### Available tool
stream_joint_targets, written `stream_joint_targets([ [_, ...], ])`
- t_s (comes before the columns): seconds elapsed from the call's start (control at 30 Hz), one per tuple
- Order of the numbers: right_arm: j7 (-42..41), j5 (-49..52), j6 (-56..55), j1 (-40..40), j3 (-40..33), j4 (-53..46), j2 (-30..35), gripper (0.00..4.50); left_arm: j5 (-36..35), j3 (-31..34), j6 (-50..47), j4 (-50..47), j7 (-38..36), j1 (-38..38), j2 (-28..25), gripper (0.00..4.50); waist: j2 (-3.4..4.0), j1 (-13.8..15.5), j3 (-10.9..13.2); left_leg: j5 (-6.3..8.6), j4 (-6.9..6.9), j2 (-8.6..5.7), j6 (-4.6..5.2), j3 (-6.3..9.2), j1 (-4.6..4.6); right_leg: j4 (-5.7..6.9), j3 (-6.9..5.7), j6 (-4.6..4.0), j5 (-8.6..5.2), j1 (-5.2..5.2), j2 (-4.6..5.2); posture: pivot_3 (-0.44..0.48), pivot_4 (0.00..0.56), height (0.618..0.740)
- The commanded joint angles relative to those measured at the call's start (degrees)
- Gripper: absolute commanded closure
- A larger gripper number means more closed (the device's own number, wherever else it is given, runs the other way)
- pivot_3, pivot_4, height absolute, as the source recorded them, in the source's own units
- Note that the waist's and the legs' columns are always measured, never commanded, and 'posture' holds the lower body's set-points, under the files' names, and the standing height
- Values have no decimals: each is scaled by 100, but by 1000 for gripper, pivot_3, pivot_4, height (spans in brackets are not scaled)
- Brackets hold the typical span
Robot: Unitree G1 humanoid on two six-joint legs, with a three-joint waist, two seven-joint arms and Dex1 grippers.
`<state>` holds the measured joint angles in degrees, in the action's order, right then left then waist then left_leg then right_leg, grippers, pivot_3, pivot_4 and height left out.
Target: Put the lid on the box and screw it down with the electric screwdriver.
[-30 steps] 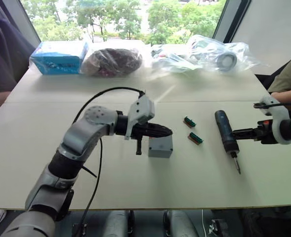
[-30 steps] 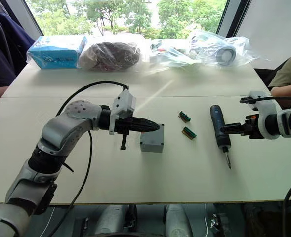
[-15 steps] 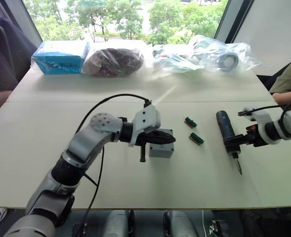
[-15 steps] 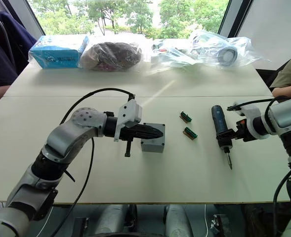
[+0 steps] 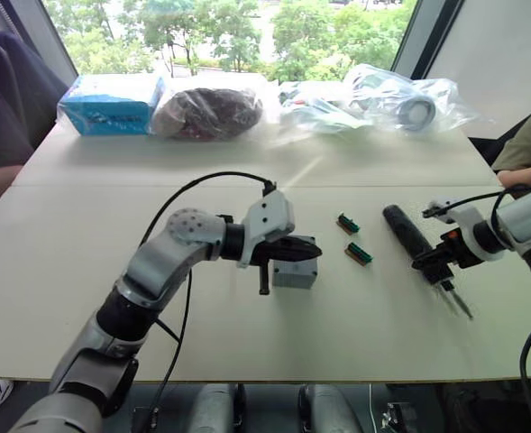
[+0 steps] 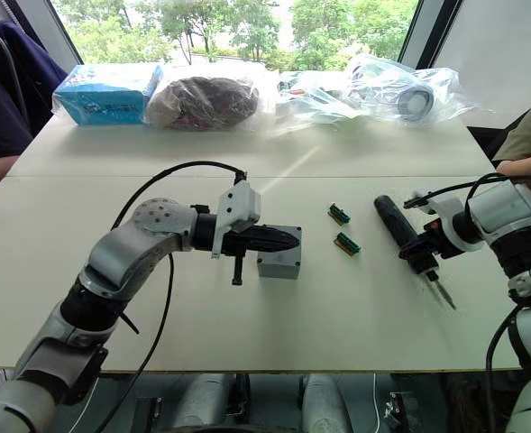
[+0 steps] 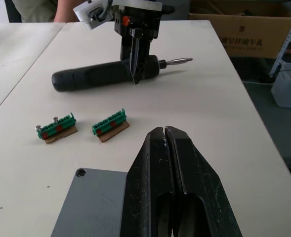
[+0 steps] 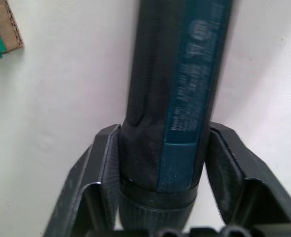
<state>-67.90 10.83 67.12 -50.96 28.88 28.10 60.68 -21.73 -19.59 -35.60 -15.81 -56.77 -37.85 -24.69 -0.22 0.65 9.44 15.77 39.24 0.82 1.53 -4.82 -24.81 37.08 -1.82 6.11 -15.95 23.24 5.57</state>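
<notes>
Near the middle of the pale tabletop [image 5: 85, 271] sits the small square grey box [image 5: 294, 273] with the flat grey lid [image 7: 93, 205] already lying on top of it, a screw hole showing at one corner of that cover. Over the lid hangs the left gripper [image 7: 165, 136], its two black fingers pressed together with nothing between them. Just beyond the box, toward the robot's right, lie two small green-and-brown connector pieces [image 5: 352, 238], side by side and apart from it. Farther right, the dark blue-black pen-shaped electric screwdriver [image 6: 407, 243] lies slanted on the table, metal bit pointing toward the near edge. The right gripper [image 8: 160, 173] has its fingers clamped on either side of the screwdriver's barrel near the bit end. Clear plastic bags [image 5: 373, 95] and a blue packet [image 5: 107, 102] line the far edge.
</notes>
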Motion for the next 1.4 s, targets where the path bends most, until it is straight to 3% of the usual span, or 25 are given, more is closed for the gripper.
stream_joint_targets([
  [0.03, 55, -188, -298, -31, -212, 222, -51, 2653, 11, 126, 55, -115, 36, -5, -74, 4500, 0, 1, 0, 0, 0, 0, 0, 1, 0, 0, -1, 0, 0, 0, 0, 0, 150, 740],
  [0.17, 570, -310, -731, -835, -912, 1077, -257, 2653, 12, 266, 136, 77, -8, 12, -236, 4500, 19, -42, 6, -1, 5, -1, -2, -11, 2, 1, 6, 2, 3, 0, 2, 0, 150, 740],
  [0.27, 831, 224, -1136, -1359, -2022, 1112, -411, 2653, -102, 494, 150, 321, -48, -67, -305, 4500, 46, -43, 23, -4, 0, -2, -6, -13, 0, 4, 8, 4, 3, 12, 2, 0, 150, 740],
  [0.4, 1687, 1410, -1654, -1122, -4231, -184, -1176, 2653, 94, 594, 339, 756, -89, -228, -404, 4500, 47, -81, 25, -12, -14, 10, -21, -14, -6, -1, 7, 4, 2, 23, -8, 0, 150, 740],
  [0.5, 2493, 1903, -962, -664, -4954, -1643, -1819, 2653, 262, 559, 471, 1103, -139, -385, -464, 4500, 47, -63, 25, -18, -16, 14, -30, -7, -7, 2, 0, 4, 2, 21, -12, 0, 150, 740],
  [0.6, 3109, 3065, -440, -312, -5744, -3019, -2844, 2653, 180, 566, 427, 1213, -304, -445, -468, 4500, 41, 2, 22, -18, -10, 10, -31, -5, -7, 1, -1, 4, 2, 12, -8, 0, 150, 740],
  [0.73, 3521, 3376, -843, 708, -5395, -4778, -3729, 2653, 244, 428, 334, 1266, -435, -483, -470, 4500, 42, 24, 23, -17, -5, 2, -30, 2, -16, 10, -4, 5, 3, 13, 0, 0, 150, 740],
  [0.87, 3803, 3333, -1226, 1369, -4947, -5518, -4095, 2653, 253, 306, 250, 1186, -582, -490, -442, 4500, 42, 3, 23, -17, -1, -5, -28, 6, -26, 13, -6, 5, 3, 18, 0, 0, 150, 740],
  [1.07, 3920, 2674, -2142, 2009, -4280, -5602, -4115, 2653, 883, -276, 642, 1422, -726, -619, -493, 4500, 42, 1, 22, -17, 0, -5, -27, 7, -24, 9, -6, 5, 3, 21, -3, 0, 150, 740],
  [1.4, 3987, 1848, -3378, 2561, -3664, -5143, -4189, 2653, 1182, -431, 859, 1670, -862, -709, -350, 4500, 42, -2, 22, -16, -1, -3, -27, 7, -24, 7, -4, 5, 2, 23, -9, 0, 150, 740],
])
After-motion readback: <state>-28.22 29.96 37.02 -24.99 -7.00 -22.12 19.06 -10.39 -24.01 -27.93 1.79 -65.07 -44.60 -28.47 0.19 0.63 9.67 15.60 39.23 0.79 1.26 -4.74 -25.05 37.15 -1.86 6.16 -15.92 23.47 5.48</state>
